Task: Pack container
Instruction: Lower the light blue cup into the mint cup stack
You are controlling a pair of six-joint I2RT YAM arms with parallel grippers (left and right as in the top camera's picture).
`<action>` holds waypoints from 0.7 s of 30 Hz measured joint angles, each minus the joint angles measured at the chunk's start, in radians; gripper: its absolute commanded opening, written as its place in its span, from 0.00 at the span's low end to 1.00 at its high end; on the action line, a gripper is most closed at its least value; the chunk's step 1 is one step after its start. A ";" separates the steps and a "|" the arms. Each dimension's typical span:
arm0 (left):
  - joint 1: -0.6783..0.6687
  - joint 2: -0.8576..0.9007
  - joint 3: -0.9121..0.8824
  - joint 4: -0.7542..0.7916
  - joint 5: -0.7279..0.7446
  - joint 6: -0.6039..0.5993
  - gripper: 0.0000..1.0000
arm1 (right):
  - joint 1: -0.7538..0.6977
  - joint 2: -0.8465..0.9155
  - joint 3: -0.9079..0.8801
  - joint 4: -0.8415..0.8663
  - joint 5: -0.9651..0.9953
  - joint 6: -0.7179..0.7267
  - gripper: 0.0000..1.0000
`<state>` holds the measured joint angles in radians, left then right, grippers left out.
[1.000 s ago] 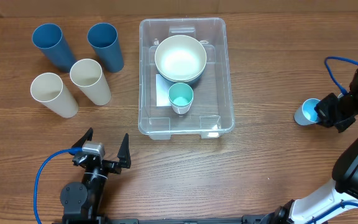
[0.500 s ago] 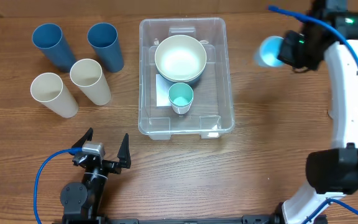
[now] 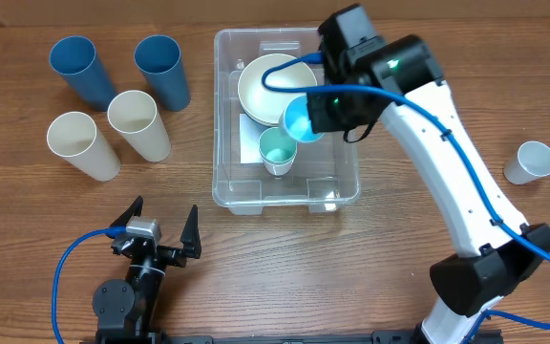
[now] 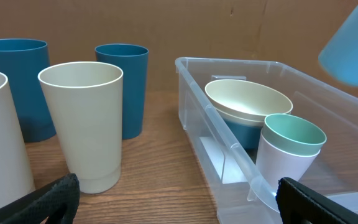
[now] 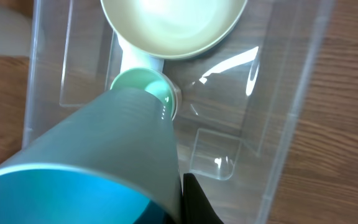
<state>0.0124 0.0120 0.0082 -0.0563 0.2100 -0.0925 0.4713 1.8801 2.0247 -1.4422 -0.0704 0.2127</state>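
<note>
The container (image 3: 225,186) is a clear bin at the table's middle. It holds a cream bowl (image 3: 267,88) nested on a blue bowl, and a white cup with a teal inside (image 3: 275,151). My right gripper (image 3: 325,113) is shut on a light blue cup (image 3: 298,119) and holds it tilted above the container, just over the white cup. In the right wrist view the light blue cup (image 5: 92,168) fills the lower left, with the white cup (image 5: 143,87) below it. My left gripper (image 3: 160,235) is open and empty near the front edge.
Two blue cups (image 3: 74,67) (image 3: 160,67) and two cream cups (image 3: 79,143) (image 3: 137,122) stand left of the container. A lone white cup (image 3: 529,162) lies at the far right. The left wrist view shows the container's wall (image 4: 225,152) close on its right.
My right arm has swung from the table's right side to above the container, carrying the light blue cup. The white cup at the far right now shows. The left arm has not moved.
</note>
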 measured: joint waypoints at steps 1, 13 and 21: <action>0.000 0.000 0.000 0.000 0.000 0.000 1.00 | 0.009 0.000 -0.033 0.015 0.001 0.000 0.04; 0.000 0.000 0.000 0.000 0.000 0.000 1.00 | 0.016 0.000 -0.172 0.171 -0.001 -0.003 0.04; 0.000 0.000 0.000 0.000 0.000 0.000 1.00 | 0.018 0.000 -0.172 0.199 -0.003 -0.003 0.04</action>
<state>0.0124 0.0120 0.0082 -0.0563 0.2100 -0.0925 0.4896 1.8805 1.8523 -1.2430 -0.0731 0.2092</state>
